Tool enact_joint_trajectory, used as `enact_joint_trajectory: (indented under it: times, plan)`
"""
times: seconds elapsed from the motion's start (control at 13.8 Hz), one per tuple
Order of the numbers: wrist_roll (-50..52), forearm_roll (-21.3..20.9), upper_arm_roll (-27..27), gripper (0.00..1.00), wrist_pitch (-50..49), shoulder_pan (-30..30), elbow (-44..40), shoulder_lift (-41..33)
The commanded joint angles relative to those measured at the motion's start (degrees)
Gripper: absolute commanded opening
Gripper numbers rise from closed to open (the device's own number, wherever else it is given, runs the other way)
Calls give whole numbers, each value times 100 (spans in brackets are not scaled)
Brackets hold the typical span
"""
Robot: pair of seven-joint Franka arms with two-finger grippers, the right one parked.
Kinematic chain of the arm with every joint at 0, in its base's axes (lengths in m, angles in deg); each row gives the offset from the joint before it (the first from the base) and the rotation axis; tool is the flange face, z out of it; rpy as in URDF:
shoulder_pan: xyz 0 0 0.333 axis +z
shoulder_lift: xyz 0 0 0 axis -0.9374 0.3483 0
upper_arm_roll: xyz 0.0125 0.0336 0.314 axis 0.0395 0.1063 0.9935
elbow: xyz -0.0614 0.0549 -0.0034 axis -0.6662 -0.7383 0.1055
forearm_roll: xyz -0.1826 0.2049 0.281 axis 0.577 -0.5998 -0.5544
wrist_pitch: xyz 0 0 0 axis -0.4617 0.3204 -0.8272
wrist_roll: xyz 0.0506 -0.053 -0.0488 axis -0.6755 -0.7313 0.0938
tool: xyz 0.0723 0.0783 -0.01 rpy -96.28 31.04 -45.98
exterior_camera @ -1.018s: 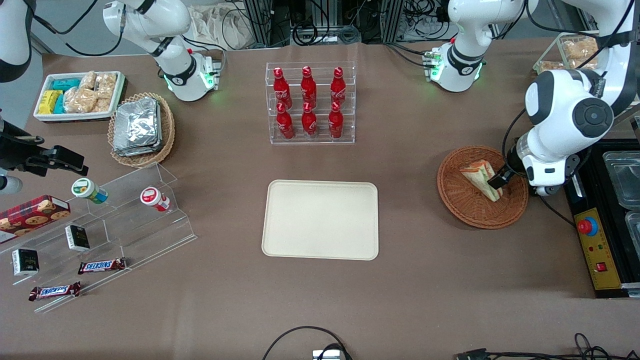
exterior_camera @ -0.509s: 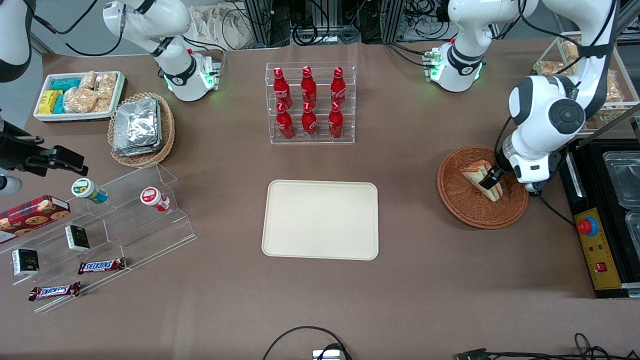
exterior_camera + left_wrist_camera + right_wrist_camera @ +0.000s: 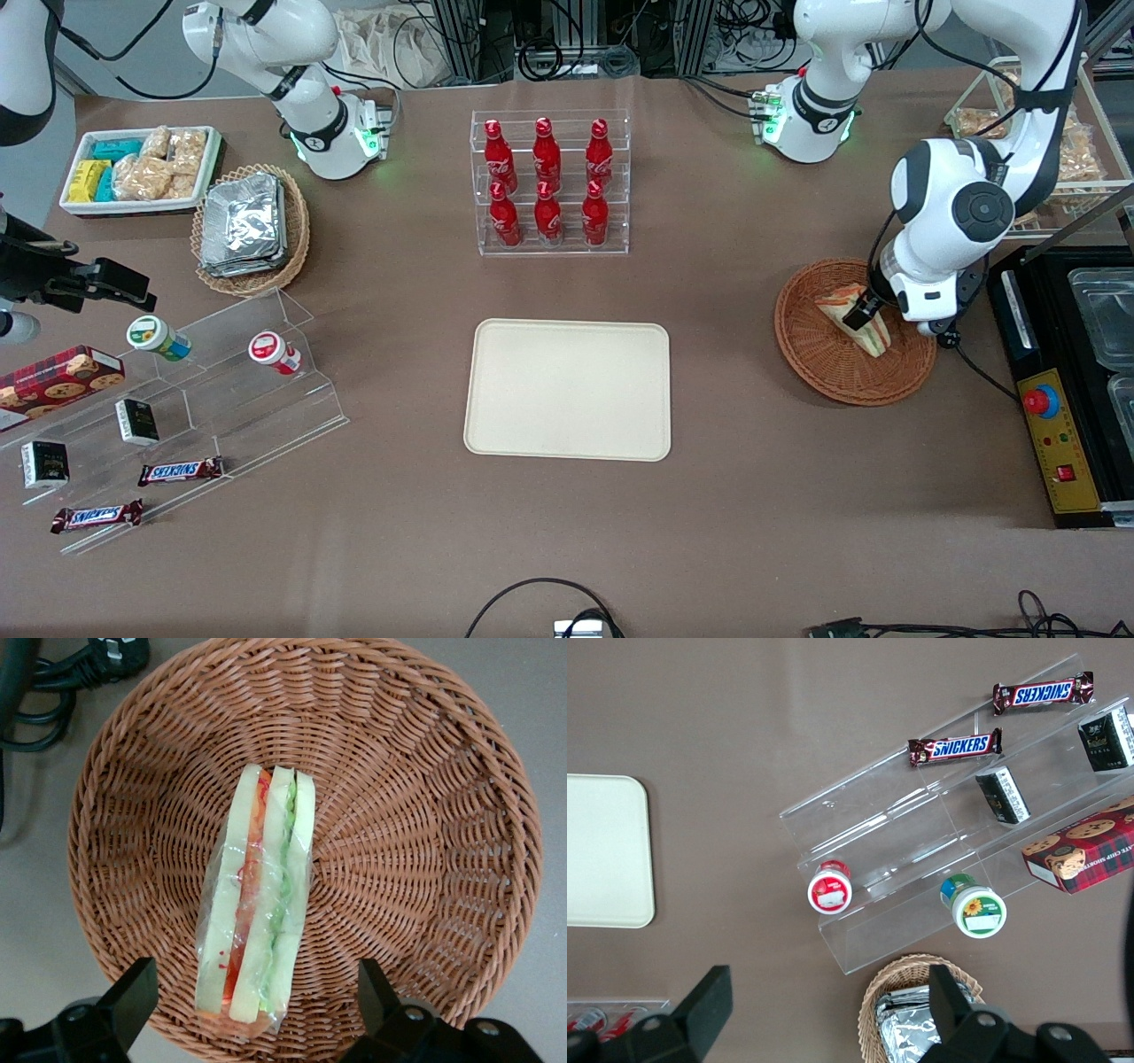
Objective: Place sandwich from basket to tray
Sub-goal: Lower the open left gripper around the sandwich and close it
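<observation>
- Front view, right of frame: pincer (image 3: 858, 317) above sandwich (image 3: 855, 317) in basket (image 3: 828, 372), spread wide, holding nothing.
- Step: pre-grasp. Next: descend, close, carry to tray (image 3: 568, 390).

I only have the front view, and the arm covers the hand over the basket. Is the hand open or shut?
Observer: Open. In the left wrist view the hand has its fingers spread, one on each side of the sandwich, and neither touches it.
Operator: Is the sandwich bare?
Observer: No, clear film wraps it. The creases show in that view.
Operator: How does it sit in the basket?
Observer: On edge near the middle of the basket, with the filling layers facing the wrist camera.
</observation>
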Motion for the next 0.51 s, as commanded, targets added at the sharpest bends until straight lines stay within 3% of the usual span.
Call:
enact_joint_trajectory:
  times: [0.0,0.44]
  plan:
    - [147,-136,-10,100,469,45,296,-15]
    - [138,-145,-10,100,997,90,543,187]
